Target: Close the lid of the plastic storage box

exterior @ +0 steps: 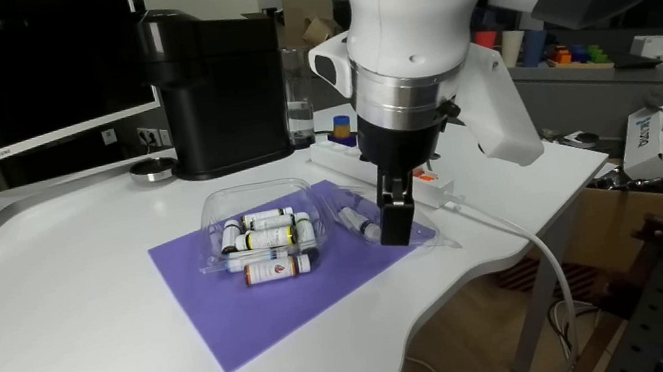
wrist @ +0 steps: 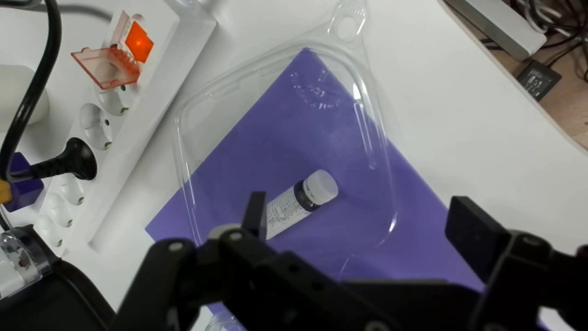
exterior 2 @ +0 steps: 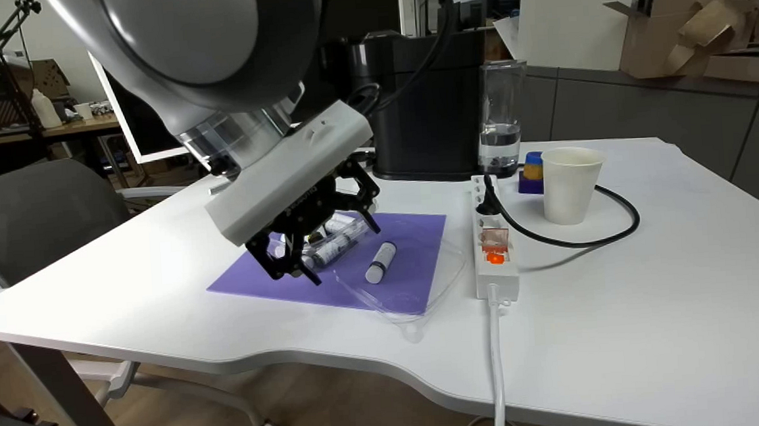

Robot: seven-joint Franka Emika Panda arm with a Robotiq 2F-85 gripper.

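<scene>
The black two-fingered gripper [exterior 2: 347, 256] is gaping above the rectangular purple mat [exterior: 271, 311], the clear plastic lid [wrist: 275, 142] overlapping its corner.

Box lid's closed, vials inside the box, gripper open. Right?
Not the lid: it's open. The wrist view shows it laid out across a corner of the purple mat, and an exterior view shows it beside the plastic storage box, not over it. Not all the vials are inside the box either, but the gripper is open.
</scene>
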